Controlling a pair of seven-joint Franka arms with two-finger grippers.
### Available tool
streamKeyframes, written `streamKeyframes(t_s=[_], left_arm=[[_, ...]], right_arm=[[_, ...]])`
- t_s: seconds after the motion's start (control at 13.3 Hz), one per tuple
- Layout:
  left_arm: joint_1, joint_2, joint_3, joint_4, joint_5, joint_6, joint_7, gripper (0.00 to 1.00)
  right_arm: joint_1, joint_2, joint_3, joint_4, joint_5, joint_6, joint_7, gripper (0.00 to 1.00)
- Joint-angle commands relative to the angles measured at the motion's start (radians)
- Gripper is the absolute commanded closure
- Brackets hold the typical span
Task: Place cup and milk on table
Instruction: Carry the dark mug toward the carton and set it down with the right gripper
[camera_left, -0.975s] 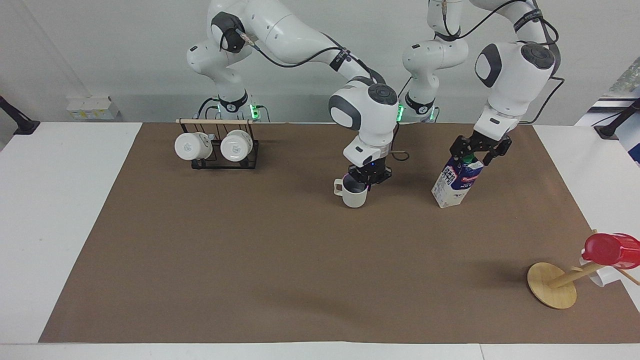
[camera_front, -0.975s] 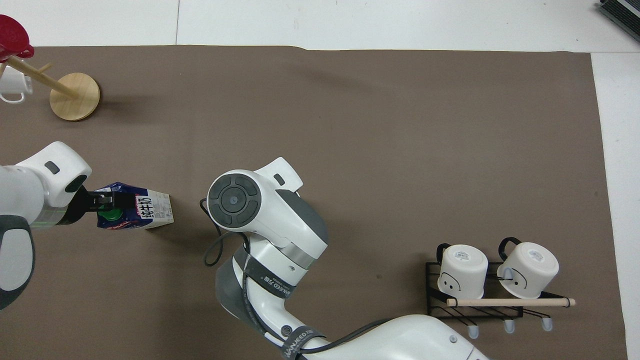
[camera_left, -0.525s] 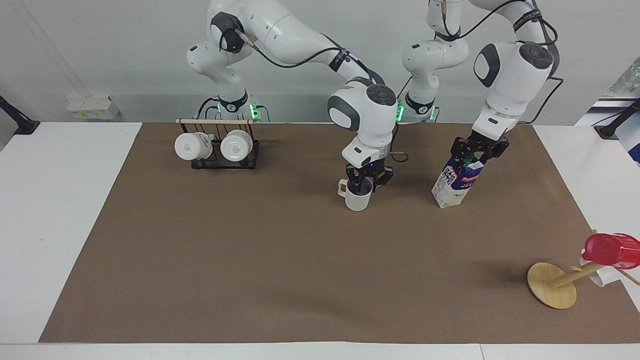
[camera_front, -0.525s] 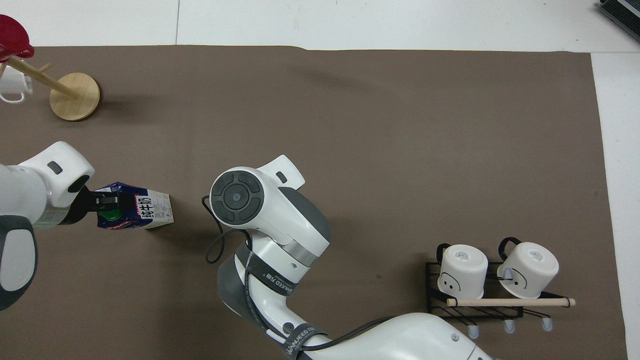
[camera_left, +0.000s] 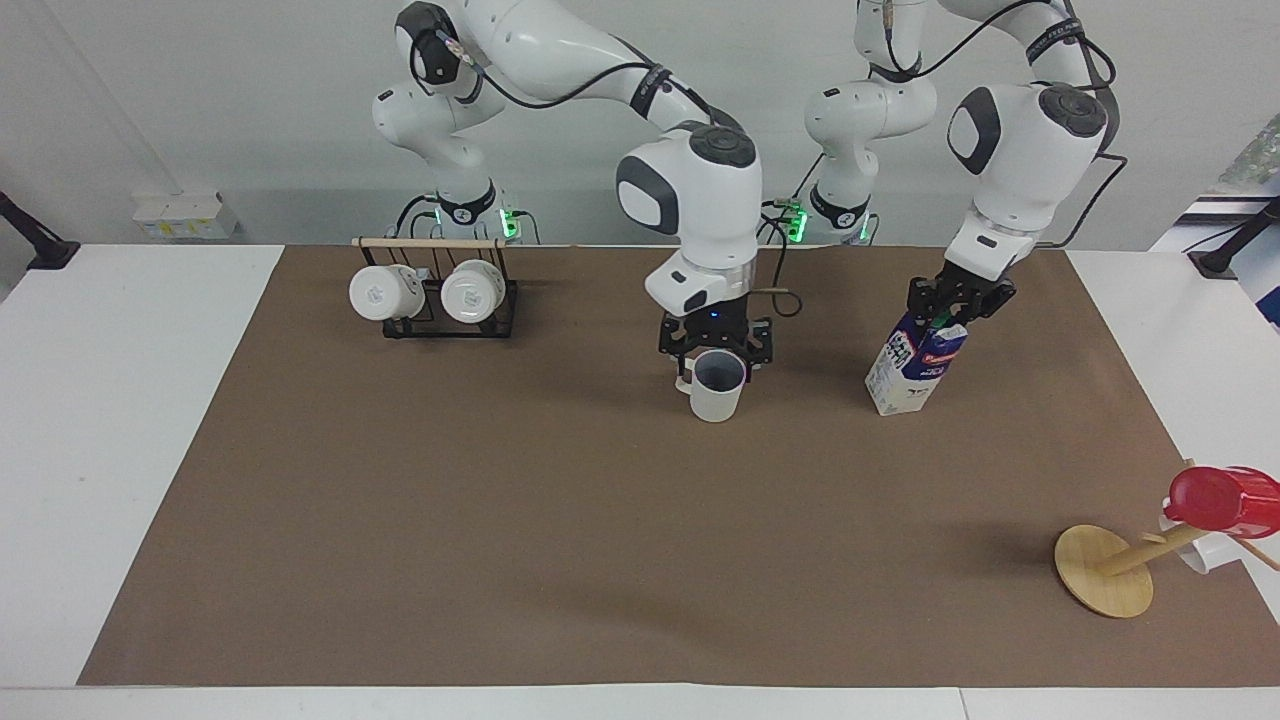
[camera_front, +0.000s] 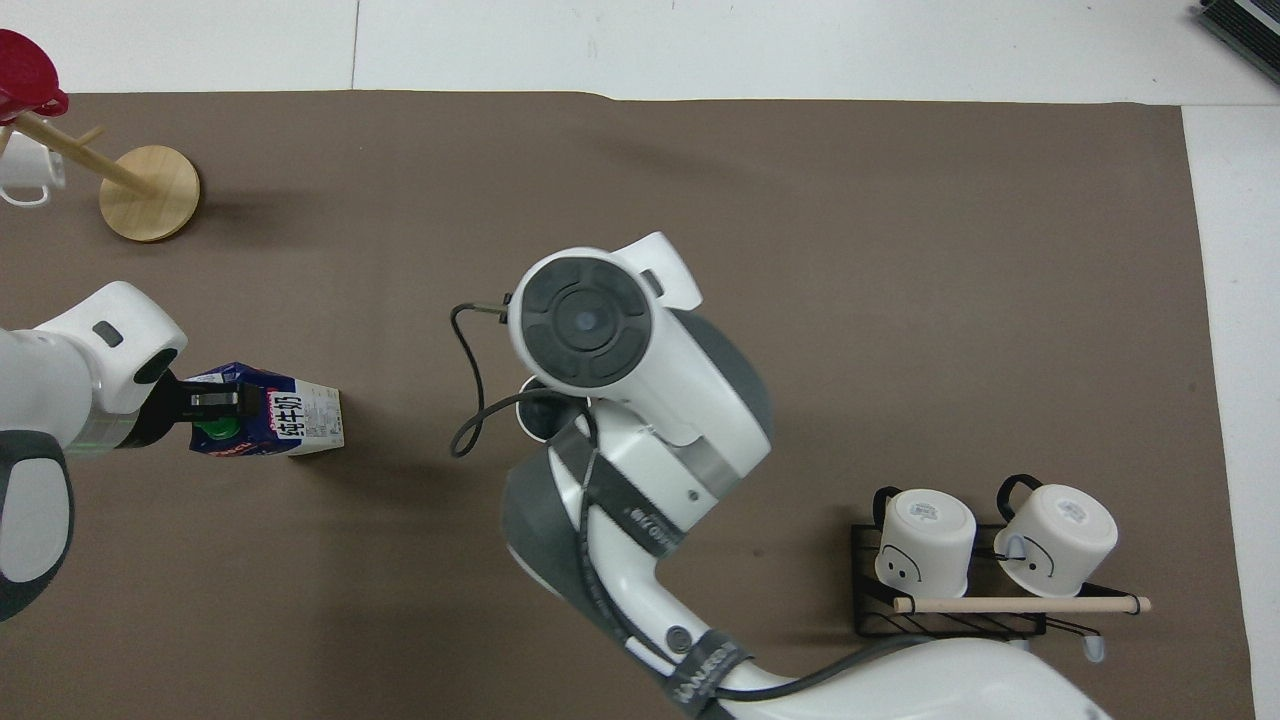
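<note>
The cup stands upright on the brown paper of the table, its handle toward the right arm's end. My right gripper hangs just above its rim, fingers spread wide and off the cup. In the overhead view the right arm's hand covers the gripper and part of the cup. The milk is tilted, its base at the paper, beside the cup toward the left arm's end. My left gripper is shut on its gabled top by the green cap. The milk and left gripper also show in the overhead view.
A black rack with two white mugs stands near the robots toward the right arm's end; it also shows in the overhead view. A tilted wooden stand with a red cup is far from the robots at the left arm's end.
My right gripper has let go of the cup, risen a little and turned at the wrist; the cup now stands free. My left gripper has closed on the milk, which is tilted as before.
</note>
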Motion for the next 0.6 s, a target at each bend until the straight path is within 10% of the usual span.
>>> streamKeyframes(t_s=[0.0, 0.53], left_arm=[[-0.023, 0.013, 0.01, 0.029, 0.021, 0.003, -0.062, 0.51], [-0.187, 0.077, 0.01, 0.152, 0.021, -0.004, -0.31, 0.51]], right_arm=[[-0.152, -0.195, 0.012, -0.173, 0.0, -0.011, -0.093, 0.0], [-0.422, -0.415, 0.012, -0.238, 0.006, -0.255, -0.506, 0.0]])
